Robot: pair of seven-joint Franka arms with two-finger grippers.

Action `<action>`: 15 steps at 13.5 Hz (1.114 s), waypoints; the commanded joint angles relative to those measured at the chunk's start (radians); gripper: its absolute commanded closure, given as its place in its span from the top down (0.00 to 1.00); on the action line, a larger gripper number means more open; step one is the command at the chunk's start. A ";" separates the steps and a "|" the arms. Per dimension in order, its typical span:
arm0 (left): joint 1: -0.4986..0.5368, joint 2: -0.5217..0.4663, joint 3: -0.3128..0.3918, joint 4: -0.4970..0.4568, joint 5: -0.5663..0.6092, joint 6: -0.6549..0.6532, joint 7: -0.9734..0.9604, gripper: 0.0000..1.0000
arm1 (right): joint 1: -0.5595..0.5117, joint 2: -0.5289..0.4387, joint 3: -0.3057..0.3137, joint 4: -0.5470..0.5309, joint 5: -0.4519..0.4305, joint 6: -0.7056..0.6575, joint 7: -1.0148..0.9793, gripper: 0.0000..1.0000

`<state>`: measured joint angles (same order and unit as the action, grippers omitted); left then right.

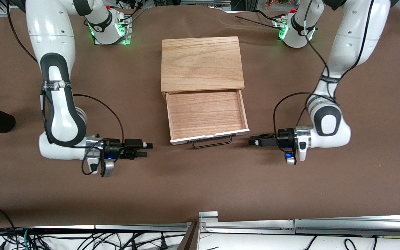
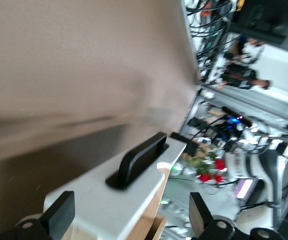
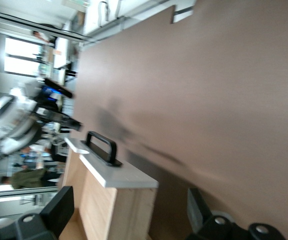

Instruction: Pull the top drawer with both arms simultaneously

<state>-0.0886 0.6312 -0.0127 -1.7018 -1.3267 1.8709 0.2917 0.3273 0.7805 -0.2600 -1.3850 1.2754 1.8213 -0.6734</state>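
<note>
The top drawer (image 1: pixel 208 116) is pulled out of the wooden cabinet (image 1: pixel 201 64) in the middle of the table (image 1: pixel 200 184), so its oak floor shows. Its black handle (image 1: pixel 212 141) points at the front camera. The left gripper (image 1: pixel 255 141) is moving near the drawer's corner at the left arm's end. The right gripper (image 1: pixel 146 150) is moving at the right arm's end. Both have fingers spread wide and hold nothing, likely because the pull looks done
</note>
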 commanded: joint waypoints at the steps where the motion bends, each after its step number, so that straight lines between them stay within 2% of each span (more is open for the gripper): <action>1: 0.038 -0.192 -0.001 -0.074 0.272 0.004 -0.159 1.00 | 0.009 -0.066 -0.034 -0.016 -0.195 0.004 0.087 1.00; 2: 0.041 -0.241 -0.001 -0.084 0.381 0.001 -0.211 1.00 | 0.007 -0.087 -0.036 -0.016 -0.276 0.004 0.118 1.00; 5: 0.059 -0.379 -0.001 -0.142 0.547 -0.044 -0.229 1.00 | 0.009 -0.128 -0.044 -0.011 -0.491 0.006 0.185 1.00; 6: 0.059 -0.437 -0.001 -0.165 0.637 -0.049 -0.230 1.00 | 0.007 -0.139 -0.042 0.012 -0.571 0.003 0.227 1.00; 8: 0.061 -0.539 -0.001 -0.176 0.899 -0.084 -0.230 1.00 | 0.009 -0.164 -0.041 0.049 -0.709 -0.007 0.348 1.00; 11: 0.059 -0.599 -0.001 -0.125 1.209 -0.118 -0.215 1.00 | 0.004 -0.211 -0.044 0.055 -0.859 -0.045 0.403 1.00; 13: 0.058 -0.622 -0.001 -0.093 1.299 -0.115 -0.220 1.00 | 0.001 -0.263 -0.076 0.055 -0.922 -0.137 0.419 1.00; 15: 0.061 -0.640 0.000 -0.099 1.301 -0.118 -0.220 1.00 | -0.002 -0.302 -0.097 0.057 -0.948 -0.223 0.468 1.00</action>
<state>-0.0290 0.0029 -0.0117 -1.8028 -0.0574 1.7594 0.0650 0.3282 0.5339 -0.3454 -1.3192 0.3674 1.6671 -0.2515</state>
